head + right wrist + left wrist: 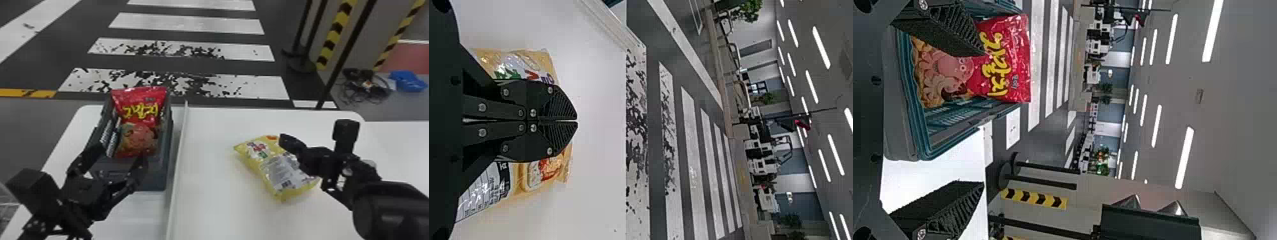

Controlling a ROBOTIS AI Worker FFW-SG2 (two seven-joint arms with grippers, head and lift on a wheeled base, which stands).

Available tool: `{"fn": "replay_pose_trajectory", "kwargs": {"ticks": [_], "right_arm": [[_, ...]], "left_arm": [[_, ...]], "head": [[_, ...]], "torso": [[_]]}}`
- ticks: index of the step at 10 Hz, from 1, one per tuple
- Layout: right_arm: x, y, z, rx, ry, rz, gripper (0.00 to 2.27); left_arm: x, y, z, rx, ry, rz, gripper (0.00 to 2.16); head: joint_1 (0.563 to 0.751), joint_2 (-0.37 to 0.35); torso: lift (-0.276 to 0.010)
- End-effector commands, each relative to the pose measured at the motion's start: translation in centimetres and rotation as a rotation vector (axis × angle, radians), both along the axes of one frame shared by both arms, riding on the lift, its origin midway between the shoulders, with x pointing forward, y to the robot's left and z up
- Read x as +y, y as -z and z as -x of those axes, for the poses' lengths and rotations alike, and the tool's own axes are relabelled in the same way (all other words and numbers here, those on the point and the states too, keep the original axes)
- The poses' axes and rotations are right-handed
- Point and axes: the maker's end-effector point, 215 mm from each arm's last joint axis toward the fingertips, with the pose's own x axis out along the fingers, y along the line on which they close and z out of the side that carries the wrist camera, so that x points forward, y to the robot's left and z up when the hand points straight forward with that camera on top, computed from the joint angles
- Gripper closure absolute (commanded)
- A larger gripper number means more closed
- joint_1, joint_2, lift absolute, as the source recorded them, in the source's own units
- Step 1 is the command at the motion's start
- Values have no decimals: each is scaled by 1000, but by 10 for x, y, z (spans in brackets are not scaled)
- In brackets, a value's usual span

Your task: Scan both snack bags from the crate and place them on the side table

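The left gripper (122, 154) has its fingers spread apart, with nothing between them, at the near end of the crate (156, 177). The right gripper (285, 139) has its fingers closed together and clamps nothing; it is over the yellow snack bag (257, 164), though whether it touches the bag I cannot tell.

The red snack bag (137, 123) leans in the crate, its top end sticking up past the rim. Large yellow lettering runs across its red upper part, with smaller dark print near the top; below, the left wrist view shows a pink cartoon octopus among golden snack pieces. Along one inner side of the crate are slots, with the white table showing through.

The yellow bag lies flat on the white table (210, 191), with a grey panel of fine print, a barcode and small red and green marks facing up. A raised white strip (180, 140) runs between crate and yellow bag.
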Motion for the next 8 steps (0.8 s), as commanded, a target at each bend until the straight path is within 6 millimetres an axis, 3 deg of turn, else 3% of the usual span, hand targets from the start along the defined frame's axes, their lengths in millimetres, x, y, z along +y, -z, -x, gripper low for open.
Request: {"fn": "replay_pose_trajectory", "kwargs": {"ticks": [1, 4, 8], "right_arm": [[8, 10, -6, 23, -29, 17, 2260], [24, 27, -14, 62, -80, 40, 2260], [9, 53, -14, 131, -66, 90, 2260]], "left_arm": [[0, 0, -1, 1, 1, 0, 76], [1, 2, -2, 4, 0, 1, 76], [0, 2, -3, 3, 3, 5, 76]], "head": [[695, -36], [695, -20], [695, -15]], "torso": [[-95], [-95], [-95]]}}
